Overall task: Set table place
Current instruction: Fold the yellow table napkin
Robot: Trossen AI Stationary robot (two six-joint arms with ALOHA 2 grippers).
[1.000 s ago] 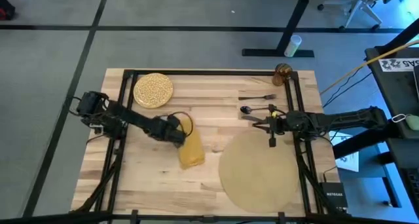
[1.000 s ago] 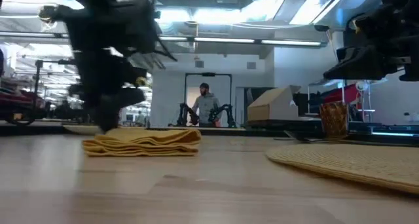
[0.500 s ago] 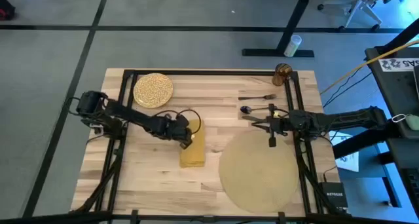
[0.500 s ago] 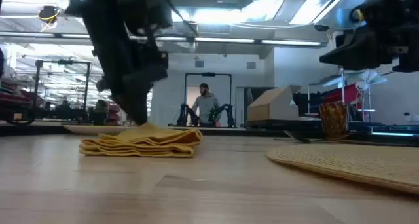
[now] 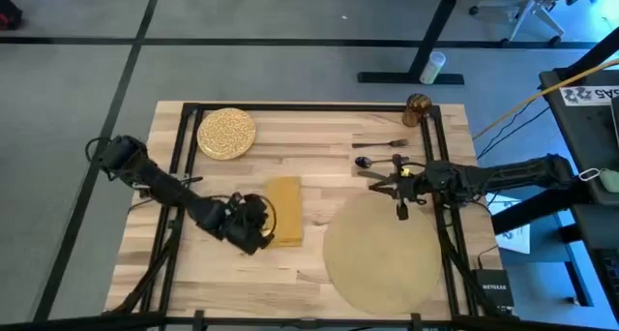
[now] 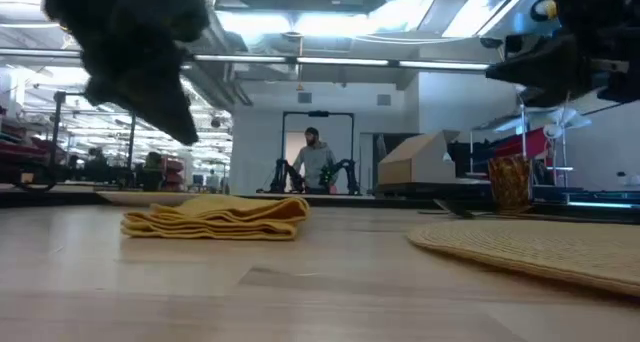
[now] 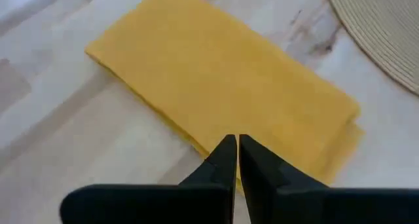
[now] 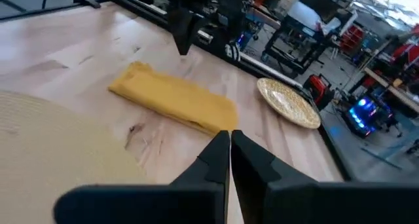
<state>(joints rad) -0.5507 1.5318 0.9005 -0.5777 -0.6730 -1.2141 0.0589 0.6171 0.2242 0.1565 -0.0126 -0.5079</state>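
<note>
The mustard-yellow napkin [image 5: 283,210] lies folded flat on the wood table [image 5: 319,128], left of the round tan placemat [image 5: 380,252]. My left gripper [image 5: 263,234] is shut and hovers above the napkin's near left edge [image 7: 196,142]; the low view shows it raised clear of the napkin [image 6: 215,219]. My right gripper [image 5: 401,210] is shut with nothing in it, above the placemat's far edge. The speckled plate [image 5: 226,134] sits at the far left. The amber glass [image 5: 418,108] stands at the far right, with the fork [image 5: 382,143] and spoon [image 5: 363,162] near it.
Black rails [image 5: 179,176] run along the table's left and right sides and its far edge. Bare wood lies between the napkin and the plate and along the near edge. A person [image 6: 315,162] stands far behind the table.
My left gripper has risen off the napkin's far part and gone toward the table's near left. The napkin, which lay askew, now lies straight, its long sides running from near to far. My right gripper has kept still.
</note>
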